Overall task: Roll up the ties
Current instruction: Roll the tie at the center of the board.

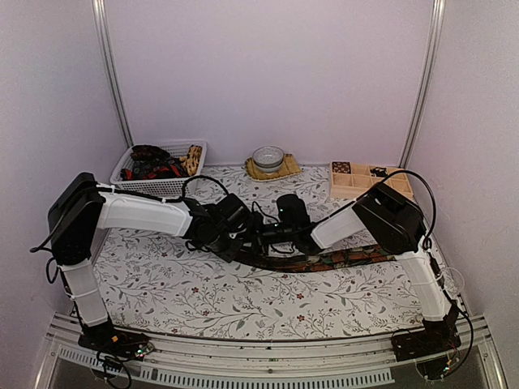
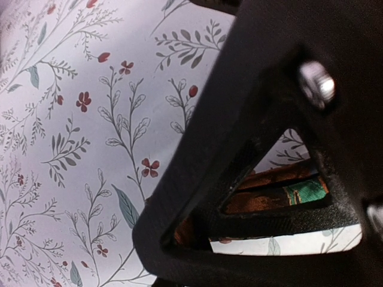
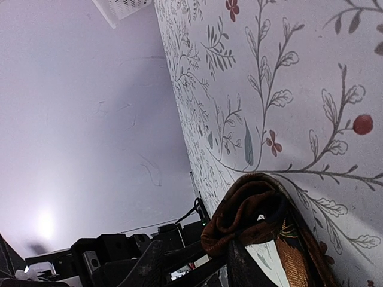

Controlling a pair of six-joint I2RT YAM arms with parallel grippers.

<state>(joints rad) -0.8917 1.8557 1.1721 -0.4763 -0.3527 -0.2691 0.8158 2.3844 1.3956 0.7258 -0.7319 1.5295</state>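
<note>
— Top view: we log the tie (image 1: 332,261) flat, right of the basket (image 1: 166,185) and nearer. The left gripper (image 1: 243,241) and right gripper (image 1: 272,235) meet at its basket-side end.
— Left wrist: left gripper closed tight, tie just beyond. Soft and likely slippery; we'd pinch near the end.
— Right wrist: the folded end sits at the right gripper, whose opening we cannot tell.

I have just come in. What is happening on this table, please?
Two robot arms are rolling a tie that lies stretched across the flowered table. The left gripper and the right gripper meet at its left end, where the fabric is already folded over into the start of a roll. The left gripper is shut; whether the right one grips the fabric is unclear. Other ties wait in the white basket at the back left.
</note>
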